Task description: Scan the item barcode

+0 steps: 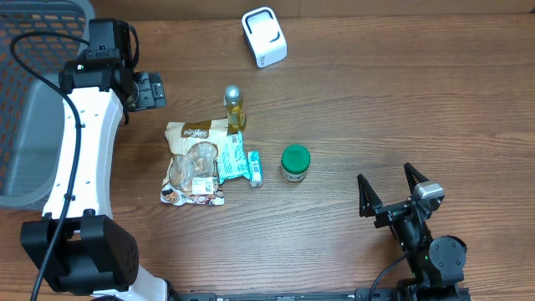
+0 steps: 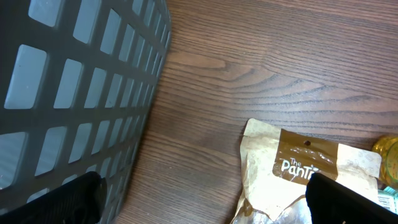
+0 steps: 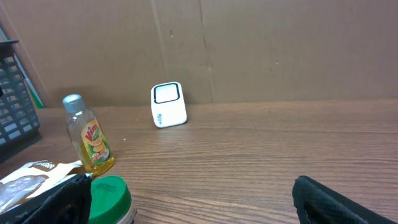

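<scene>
The snack bag (image 1: 194, 163) lies flat at the middle-left of the table (image 1: 376, 100), and it's one of five candidates. A teal packet (image 1: 241, 160) touches its right edge, a small blue-and-white item lies beside the packet, a bottle (image 1: 235, 110) of yellow liquid stands upright at its top right corner, and a green-lidded jar (image 1: 294, 162) sits just apart on the right. No barcode shows on any of them, so which goes first is a guess. The white scanner (image 1: 264, 37) waits at the far edge, well apart from the cluster. The left gripper (image 1: 150, 89) hovers beside the basket (image 1: 33, 84) just above the bag's top edge, fingers spread wide and holding nothing. The right gripper (image 1: 384, 173) hovers at the near right, jaws wide too, empty, facing the jar. The bag looks light, soft and crinkly; it'll likely flop, so pinch the stiff sealed seam along the top rather than the puffy middle. The jar looks rigid and small, so close across its sides just under the lid, though the smooth wall may slip. The bottle looks tall and slick and could tip, so take it round the body, not the cap.
</scene>
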Action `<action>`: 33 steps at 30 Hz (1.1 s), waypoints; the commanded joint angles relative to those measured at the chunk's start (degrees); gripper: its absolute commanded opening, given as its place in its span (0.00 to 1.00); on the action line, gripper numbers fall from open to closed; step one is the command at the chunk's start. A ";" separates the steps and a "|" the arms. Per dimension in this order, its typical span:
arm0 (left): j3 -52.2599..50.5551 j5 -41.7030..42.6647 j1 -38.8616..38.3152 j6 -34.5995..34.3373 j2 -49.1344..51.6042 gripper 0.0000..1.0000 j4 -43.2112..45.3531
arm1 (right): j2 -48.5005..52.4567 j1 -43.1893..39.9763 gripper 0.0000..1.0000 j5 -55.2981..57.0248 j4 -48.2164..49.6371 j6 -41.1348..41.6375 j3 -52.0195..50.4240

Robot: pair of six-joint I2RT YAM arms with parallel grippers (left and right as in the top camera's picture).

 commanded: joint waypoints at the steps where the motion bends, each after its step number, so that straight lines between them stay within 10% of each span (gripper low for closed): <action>1: 1.31 0.22 0.57 0.83 -0.70 0.99 0.02 | -0.46 -0.26 1.00 0.33 0.26 -0.04 -0.61; 33: 1.31 0.22 0.57 0.83 -0.70 1.00 0.02 | -0.46 -0.26 1.00 -0.63 0.31 0.44 -0.61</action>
